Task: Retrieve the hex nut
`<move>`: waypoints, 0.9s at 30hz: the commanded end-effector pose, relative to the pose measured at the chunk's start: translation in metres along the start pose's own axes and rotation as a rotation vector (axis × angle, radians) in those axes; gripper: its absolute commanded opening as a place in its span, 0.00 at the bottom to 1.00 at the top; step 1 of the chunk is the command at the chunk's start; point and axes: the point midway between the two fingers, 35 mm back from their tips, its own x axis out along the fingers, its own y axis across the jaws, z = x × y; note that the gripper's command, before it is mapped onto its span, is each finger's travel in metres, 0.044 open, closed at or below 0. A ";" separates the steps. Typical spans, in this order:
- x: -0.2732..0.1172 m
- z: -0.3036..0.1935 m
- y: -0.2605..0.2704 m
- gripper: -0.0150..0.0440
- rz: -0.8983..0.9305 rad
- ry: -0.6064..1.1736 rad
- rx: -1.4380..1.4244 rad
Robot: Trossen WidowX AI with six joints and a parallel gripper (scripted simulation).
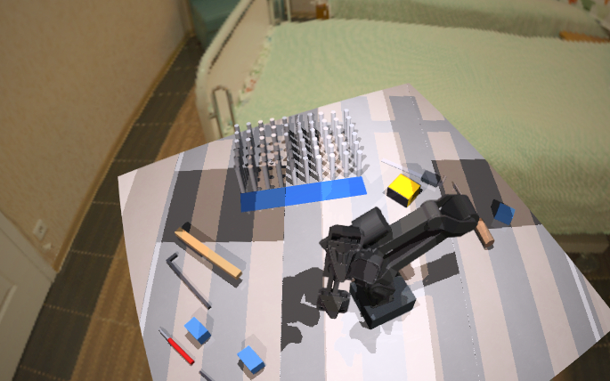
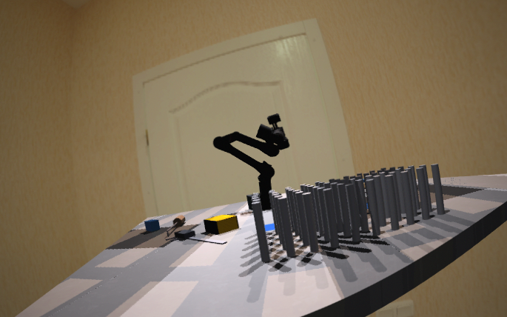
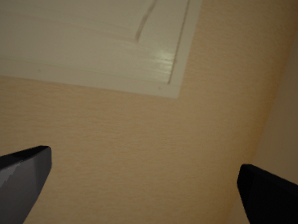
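The metal spacers (image 1: 332, 166) (image 2: 260, 236) stand upright in rows behind the blue taped strip (image 1: 306, 192) (image 2: 269, 227). A tiny pale shape among the left spacers in the top view may be the nut; it is too small to be sure. An L-shaped dark key (image 1: 188, 284), a wooden stick (image 1: 207, 253) and a red-handled tool (image 1: 180, 351) lie at the left. A wood-handled tool (image 1: 484, 234) (image 2: 178, 220) and a thin dark-handled tool (image 1: 430, 178) (image 2: 184, 234) lie at the right. My gripper (image 3: 146, 166) is open and empty, raised above the table, away from spacers and tools.
A yellow block (image 1: 403, 189) (image 2: 222, 224) sits right of the strip. A blue block (image 1: 504, 213) (image 2: 152, 225) is farther right. Two blue blocks (image 1: 197, 330) (image 1: 250, 360) sit at the near left. Part of a grey bar (image 1: 207, 375) shows at the bottom edge.
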 end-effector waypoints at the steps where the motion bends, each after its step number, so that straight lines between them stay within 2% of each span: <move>1: 0.000 -0.002 0.000 0.98 -0.002 0.010 0.007; 7: -0.013 -0.082 -0.011 1.00 -0.098 0.329 0.231; 13: -0.056 -0.165 -0.015 1.00 -0.243 0.694 0.431; 20: -0.137 -0.238 -0.010 1.00 -0.457 1.116 0.590; 27: -0.247 -0.276 -0.001 1.00 -0.729 1.554 0.667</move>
